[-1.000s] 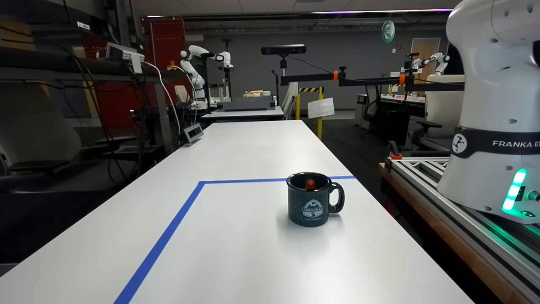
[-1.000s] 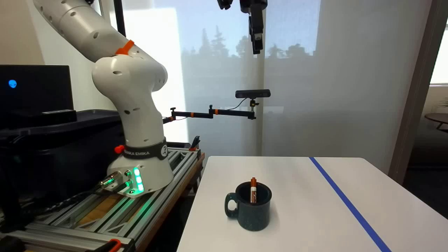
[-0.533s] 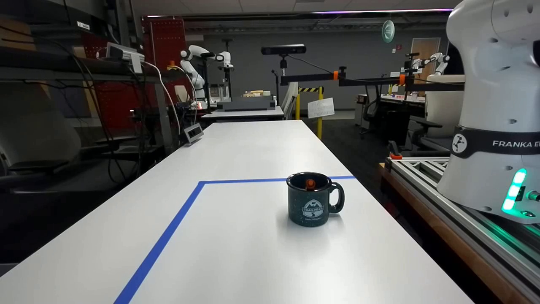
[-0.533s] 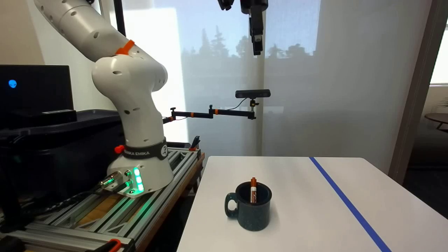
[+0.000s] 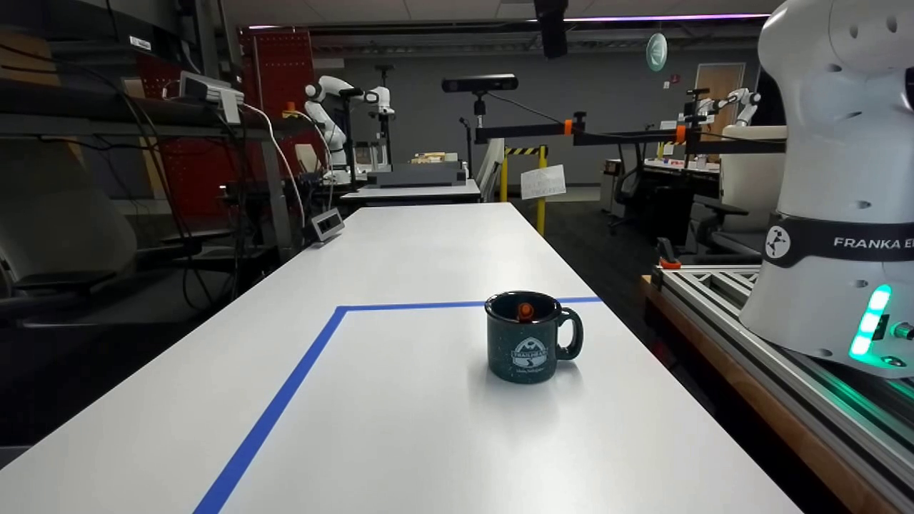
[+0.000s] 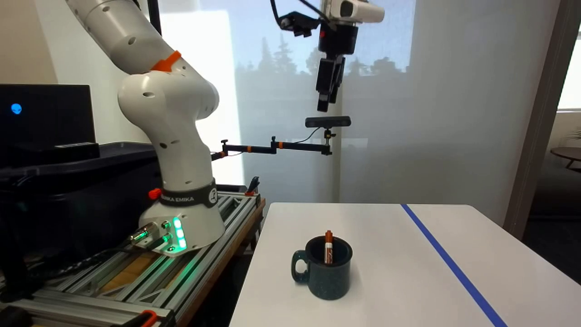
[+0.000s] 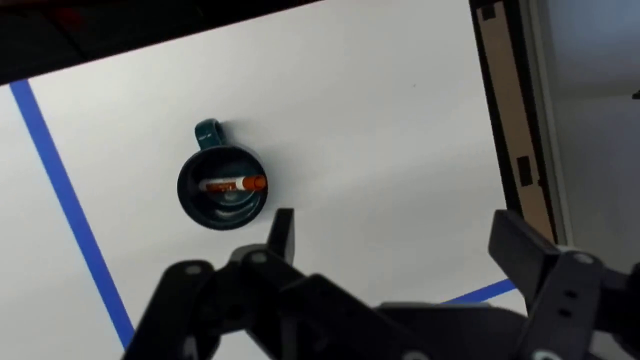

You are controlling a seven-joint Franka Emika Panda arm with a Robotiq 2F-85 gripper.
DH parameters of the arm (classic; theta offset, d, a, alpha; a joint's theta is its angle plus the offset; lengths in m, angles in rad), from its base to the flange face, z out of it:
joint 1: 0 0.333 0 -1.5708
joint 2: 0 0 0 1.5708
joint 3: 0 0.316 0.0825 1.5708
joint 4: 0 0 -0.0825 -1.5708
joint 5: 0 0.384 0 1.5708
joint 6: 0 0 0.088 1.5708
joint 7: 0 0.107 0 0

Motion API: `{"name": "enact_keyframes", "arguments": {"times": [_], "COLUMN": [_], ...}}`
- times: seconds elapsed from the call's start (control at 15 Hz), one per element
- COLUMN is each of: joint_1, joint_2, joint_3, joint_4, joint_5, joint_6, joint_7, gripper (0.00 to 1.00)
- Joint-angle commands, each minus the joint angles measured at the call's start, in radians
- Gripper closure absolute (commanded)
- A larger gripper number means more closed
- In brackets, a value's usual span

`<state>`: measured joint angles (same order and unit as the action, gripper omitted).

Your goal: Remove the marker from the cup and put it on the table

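The cup, a dark green mug (image 5: 522, 355), stands upright on the white table (image 5: 400, 414). It also shows in an exterior view (image 6: 329, 282) and the wrist view (image 7: 225, 212). The orange marker (image 6: 328, 250) leans inside it, its orange end up near the rim; it also shows in the wrist view (image 7: 230, 184) and, partly, in an exterior view (image 5: 525, 312). My gripper (image 7: 392, 227) is open and empty, its fingers wide apart. It hangs high above the table and cup in an exterior view (image 6: 327, 103). Only a dark part shows at the top of an exterior view (image 5: 551, 32).
Blue tape (image 5: 285, 389) marks lines on the table. A camera on a black arm (image 6: 327, 121) stands behind the table. The robot's metal-framed bench (image 6: 236, 240) borders the table on the mug's handle side. A small grey box (image 5: 328, 225) sits at a table edge.
My gripper has come down and turned, so more of it shows, and part of it now enters the top of an exterior view. The cup and marker have not moved.
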<state>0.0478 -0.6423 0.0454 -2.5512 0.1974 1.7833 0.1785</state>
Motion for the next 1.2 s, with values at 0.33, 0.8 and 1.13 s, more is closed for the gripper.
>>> {"name": "enact_keyframes", "arguments": {"times": [0.33,0.8,1.13], "joint_1": [-0.089,-0.128,-0.158], "joint_2": [0.129,0.3,0.398], "joint_3": [-0.091,-0.156,-0.163], "joint_4": [-0.169,-0.205,-0.204], "joint_5": [0.249,0.501,0.671], "joint_6": [0.121,0.304,0.405], "joint_7": [0.039,0.039,0.093], "gripper": [0.0,0.0,0.0]}}
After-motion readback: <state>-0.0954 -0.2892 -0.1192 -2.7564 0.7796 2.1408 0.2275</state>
